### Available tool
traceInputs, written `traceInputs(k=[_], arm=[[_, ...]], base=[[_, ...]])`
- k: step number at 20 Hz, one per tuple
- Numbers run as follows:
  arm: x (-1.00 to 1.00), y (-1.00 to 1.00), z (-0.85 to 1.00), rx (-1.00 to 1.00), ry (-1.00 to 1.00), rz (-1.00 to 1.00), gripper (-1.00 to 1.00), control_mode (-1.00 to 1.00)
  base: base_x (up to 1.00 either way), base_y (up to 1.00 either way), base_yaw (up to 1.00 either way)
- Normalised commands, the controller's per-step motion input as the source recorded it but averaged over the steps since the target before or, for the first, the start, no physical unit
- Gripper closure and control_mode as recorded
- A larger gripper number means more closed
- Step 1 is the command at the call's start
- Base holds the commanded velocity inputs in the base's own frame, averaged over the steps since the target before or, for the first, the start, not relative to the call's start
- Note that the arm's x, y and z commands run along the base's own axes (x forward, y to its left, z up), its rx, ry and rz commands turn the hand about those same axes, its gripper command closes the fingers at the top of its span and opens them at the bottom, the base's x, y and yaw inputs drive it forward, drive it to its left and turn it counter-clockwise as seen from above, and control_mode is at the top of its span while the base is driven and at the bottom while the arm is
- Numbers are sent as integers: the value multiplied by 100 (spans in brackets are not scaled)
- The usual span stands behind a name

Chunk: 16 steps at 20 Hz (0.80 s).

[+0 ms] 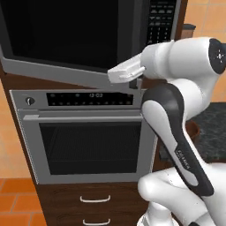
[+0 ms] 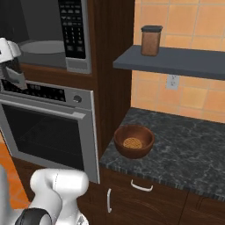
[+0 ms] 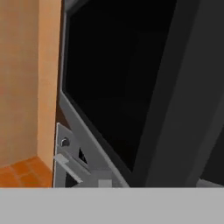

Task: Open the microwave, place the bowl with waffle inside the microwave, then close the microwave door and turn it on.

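Reddish-brown bowl (image 2: 134, 140) (golden waffle (image 2: 131, 143)), speckled dark counter (image 2: 189, 149)

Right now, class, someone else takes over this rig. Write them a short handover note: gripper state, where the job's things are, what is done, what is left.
Gripper: at the lower corner of the open door, nothing visibly held; open or shut cannot be told.
Wide black glass microwave door: swung partly open.
Large built-in black-and-grey microwave: grey round turntable bare.
Round reddish-brown wooden bowl with golden waffle piece: on the dark speckled counter, right of the oven.
Done: door partly open.
Left: open the door wider, put the bowl in, shut the door, turn it on.
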Motion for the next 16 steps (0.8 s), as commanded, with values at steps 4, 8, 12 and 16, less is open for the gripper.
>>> traceInputs(k=[4, 8, 12, 16], arm=[[-100, 100, -2, -33, 0, 7, 100, -100], [-100, 83, -1, -19, -5, 5, -100, -100], [-100, -55, -1, 2, -24, -4, -100, -100], [-100, -92, -5, 14, -21, -6, -100, -100]], base=[[0, 0, 0], [0, 0, 0], [0, 0, 0], [0, 0, 0]])
